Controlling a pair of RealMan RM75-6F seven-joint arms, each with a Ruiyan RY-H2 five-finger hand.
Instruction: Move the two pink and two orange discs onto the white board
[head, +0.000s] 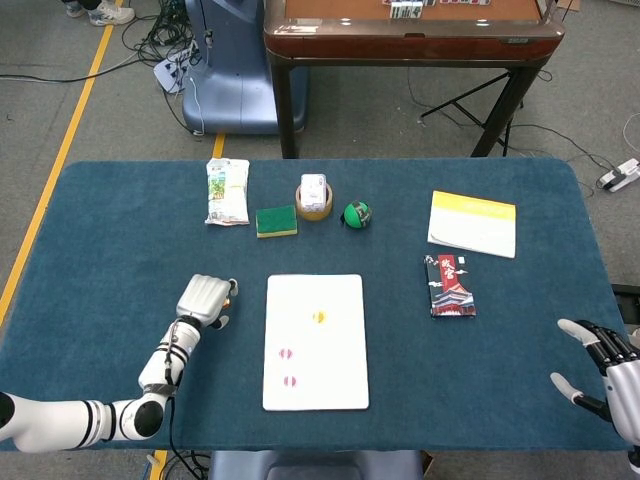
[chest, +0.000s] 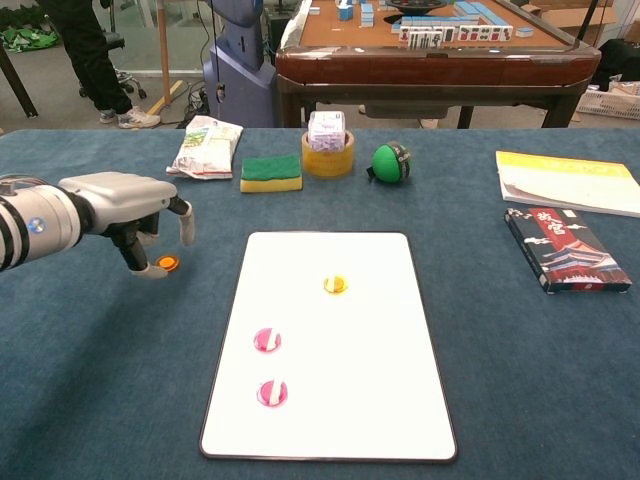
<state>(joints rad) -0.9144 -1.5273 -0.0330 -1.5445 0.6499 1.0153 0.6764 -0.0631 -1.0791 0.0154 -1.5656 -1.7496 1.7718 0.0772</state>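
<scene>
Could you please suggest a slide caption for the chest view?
Left robot hand hovers over the last orange disc beside the white board, which already holds three discs.

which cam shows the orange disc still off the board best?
Chest view. The orange disc lies in plain sight on the blue cloth, just beside the left hand. In the head view that hand covers nearly all of it; only an orange sliver shows.
</scene>
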